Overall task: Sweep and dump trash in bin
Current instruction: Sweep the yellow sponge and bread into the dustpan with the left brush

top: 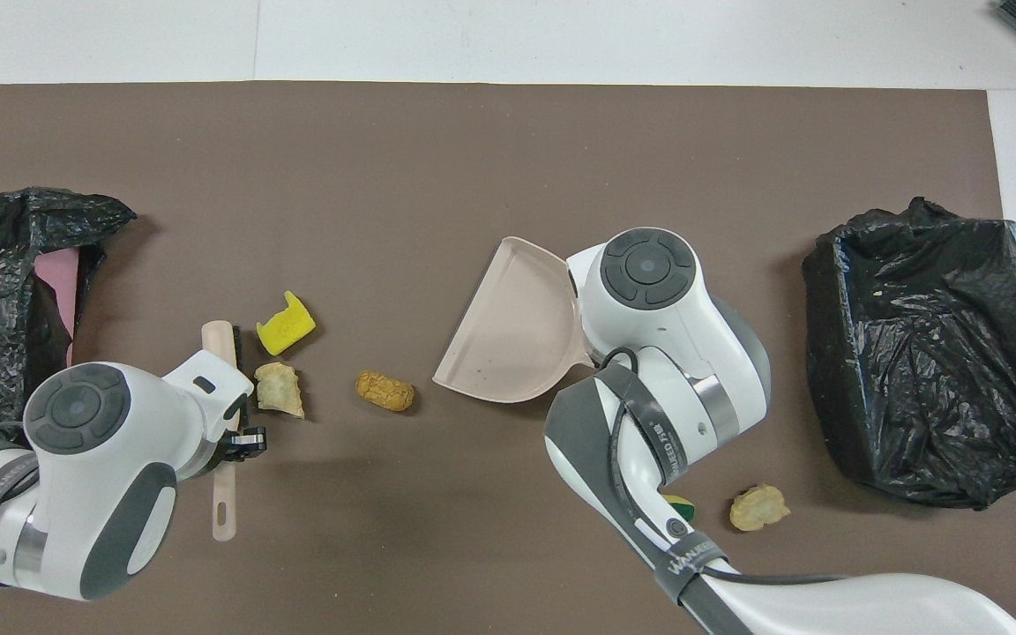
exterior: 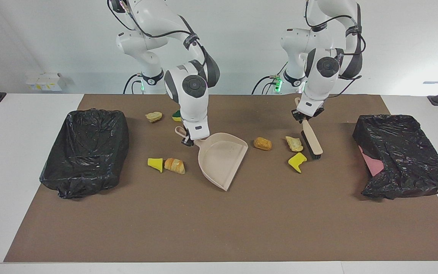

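My right gripper [exterior: 188, 141] is shut on the handle of the beige dustpan [exterior: 222, 158], which rests on the mat with its mouth turned toward the left arm's end. My left gripper [exterior: 305, 117] is shut on a brush [exterior: 312, 141] whose bristles stand beside a tan lump [exterior: 294, 143] and a yellow sponge piece [exterior: 297, 161], on the side toward the left arm's end. A brown bread lump [exterior: 262, 143] lies between the brush and the dustpan. A croissant [exterior: 175, 165] and a yellow sponge [exterior: 155, 163] lie beside the dustpan toward the right arm's end. Another tan lump [exterior: 154, 116] and a green-yellow sponge [exterior: 176, 114] lie nearer the robots.
Two bins lined with black bags stand on the brown mat [exterior: 219, 228]: one [exterior: 86, 152] at the right arm's end, the other [exterior: 401, 156] at the left arm's end, with pink showing under its bag. In the overhead view the right arm [top: 649, 353] hides the croissant.
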Controlling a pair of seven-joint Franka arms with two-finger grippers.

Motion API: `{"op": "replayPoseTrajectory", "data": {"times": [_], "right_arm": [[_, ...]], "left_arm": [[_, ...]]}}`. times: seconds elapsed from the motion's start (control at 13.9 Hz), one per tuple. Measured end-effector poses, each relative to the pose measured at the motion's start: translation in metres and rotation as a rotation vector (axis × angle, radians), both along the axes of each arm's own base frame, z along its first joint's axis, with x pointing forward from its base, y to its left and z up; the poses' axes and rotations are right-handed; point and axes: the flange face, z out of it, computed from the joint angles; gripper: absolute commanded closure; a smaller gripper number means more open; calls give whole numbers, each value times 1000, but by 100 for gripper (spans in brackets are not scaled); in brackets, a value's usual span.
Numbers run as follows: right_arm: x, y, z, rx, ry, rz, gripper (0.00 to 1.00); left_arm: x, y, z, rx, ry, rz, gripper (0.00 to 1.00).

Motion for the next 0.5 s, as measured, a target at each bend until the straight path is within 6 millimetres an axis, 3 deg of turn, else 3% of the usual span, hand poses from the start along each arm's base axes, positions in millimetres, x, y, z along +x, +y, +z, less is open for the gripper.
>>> {"op": "replayPoseTrajectory", "data": {"times": [0.29,0.5], "right_arm": [[-24,1,-8,-6,42,124,100],[-29,-5,-10,3,35,171,100]], "left_arm": [[11,-18,-8,-113,16,-23,100],[12,-34,-13,-148,9,-39,100]]}}
